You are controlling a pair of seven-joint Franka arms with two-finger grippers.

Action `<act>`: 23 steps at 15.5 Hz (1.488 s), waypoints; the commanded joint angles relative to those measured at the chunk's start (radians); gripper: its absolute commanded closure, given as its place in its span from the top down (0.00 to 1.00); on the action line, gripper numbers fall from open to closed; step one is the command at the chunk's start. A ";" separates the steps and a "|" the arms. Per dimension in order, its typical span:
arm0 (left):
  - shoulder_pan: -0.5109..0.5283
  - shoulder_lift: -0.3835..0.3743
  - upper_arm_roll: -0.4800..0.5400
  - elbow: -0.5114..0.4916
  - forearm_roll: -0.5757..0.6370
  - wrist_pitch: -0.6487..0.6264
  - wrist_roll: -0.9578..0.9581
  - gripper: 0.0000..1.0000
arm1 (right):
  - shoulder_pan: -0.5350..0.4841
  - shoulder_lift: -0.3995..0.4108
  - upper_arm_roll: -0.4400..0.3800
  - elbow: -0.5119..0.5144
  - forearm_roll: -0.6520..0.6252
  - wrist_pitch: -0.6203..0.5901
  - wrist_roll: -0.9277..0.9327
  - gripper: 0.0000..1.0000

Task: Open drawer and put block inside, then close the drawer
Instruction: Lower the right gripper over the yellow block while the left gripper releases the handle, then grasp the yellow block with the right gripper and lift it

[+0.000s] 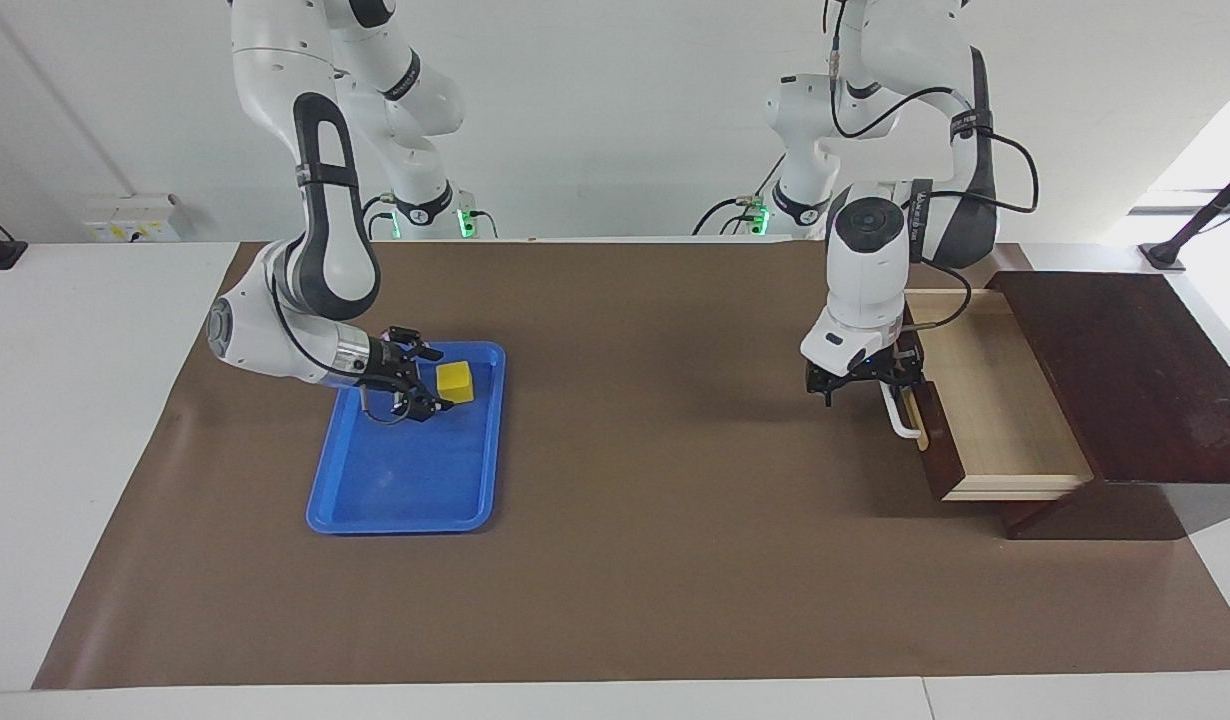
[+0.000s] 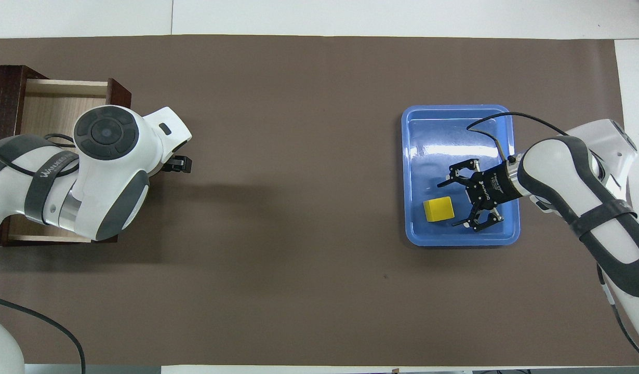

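Drawer (image 1: 1005, 400) is pulled out at the left arm's end of the tabletop (image 1: 655, 560). Pale wood interior looks bare, though the arm hides part of it from above. Left gripper (image 1: 863, 382) sits at the white bar handle (image 1: 905, 415) on the drawer front. Its jaws are open, not closed on the handle.

Block (image 1: 455, 381) lies in the blue tray (image 1: 405, 510) at the right arm's end, in the part of the tray nearer the robots. It's the only item in the tray. Right gripper (image 1: 415, 385) is low over the tray, just beside the block, jaws spread wide, nothing in them; block isn't between them yet.

Handling, my read: block is a small rigid cube, light, flat faces. Pinch it across 2 opposite side faces, centered, so it doesn't twist out. Tray surface looks glossy, so a glancing touch may slide the block; come down square. Drawer should slide stiffly on its box; push on the front to close.
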 commanded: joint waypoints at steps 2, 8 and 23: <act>-0.030 0.001 0.004 0.182 -0.093 -0.223 -0.082 1.00 | -0.039 -0.011 0.008 -0.020 0.027 -0.021 -0.038 1.00; -0.049 -0.087 0.006 0.316 -0.271 -0.440 -0.274 1.00 | -0.032 -0.023 0.008 -0.056 0.047 -0.010 -0.069 1.00; -0.043 -0.160 -0.074 0.224 -0.310 -0.408 -1.260 1.00 | -0.025 -0.029 0.008 -0.077 0.070 0.023 -0.100 0.39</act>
